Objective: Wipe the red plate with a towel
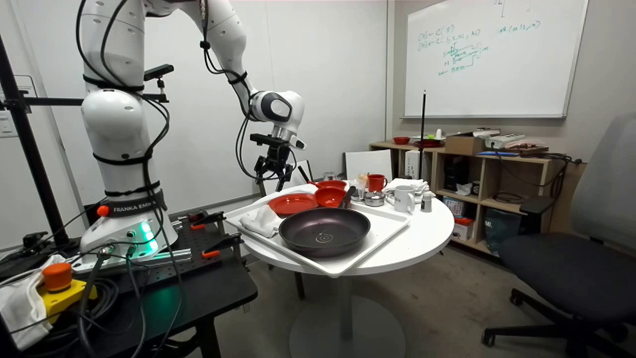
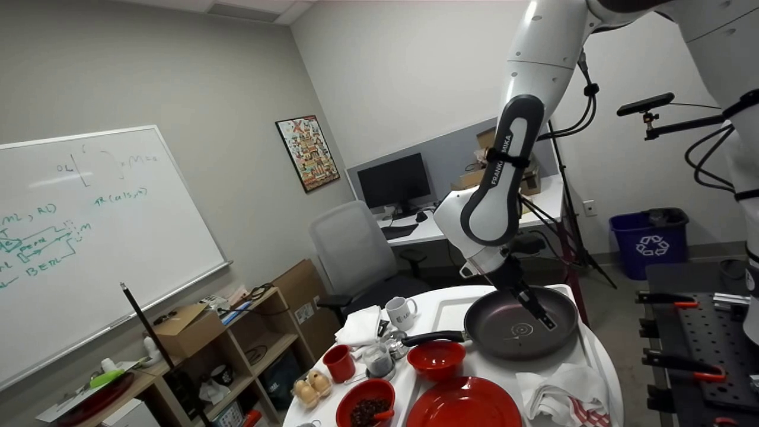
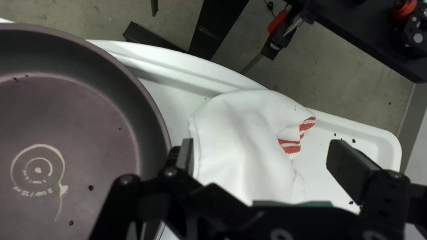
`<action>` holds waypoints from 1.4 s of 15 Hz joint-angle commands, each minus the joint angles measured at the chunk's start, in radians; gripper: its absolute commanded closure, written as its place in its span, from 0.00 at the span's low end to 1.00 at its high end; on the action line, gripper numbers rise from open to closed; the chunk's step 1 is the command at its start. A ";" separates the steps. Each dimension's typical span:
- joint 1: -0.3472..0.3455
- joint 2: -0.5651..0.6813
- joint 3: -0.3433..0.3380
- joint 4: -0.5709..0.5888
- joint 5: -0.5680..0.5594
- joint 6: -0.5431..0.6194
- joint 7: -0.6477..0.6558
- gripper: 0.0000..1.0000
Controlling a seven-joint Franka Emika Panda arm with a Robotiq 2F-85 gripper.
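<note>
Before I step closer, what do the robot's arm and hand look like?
The arm is white and rounded, with black straps, black cables and pale lettering reading FRANKA EMIKA. The hand is mostly black, with two blocky fingers.

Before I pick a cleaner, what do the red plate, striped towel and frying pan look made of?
Red plate: glossy plastic or glazed ceramic; bright reflections fit both.
Striped towel: woven fabric, perhaps cotton; soft folds, visible weave in the stripes.
Frying pan: probably metal under a satin coating, given its muted sheen.
</note>
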 commanded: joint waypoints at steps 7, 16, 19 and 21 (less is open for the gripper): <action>0.003 0.229 0.061 0.072 -0.072 0.081 -0.156 0.00; 0.032 0.391 0.035 0.138 -0.282 0.238 -0.097 0.00; 0.017 0.424 0.051 0.154 -0.277 0.257 -0.118 0.00; 0.007 0.439 0.063 0.161 -0.266 0.262 -0.133 0.00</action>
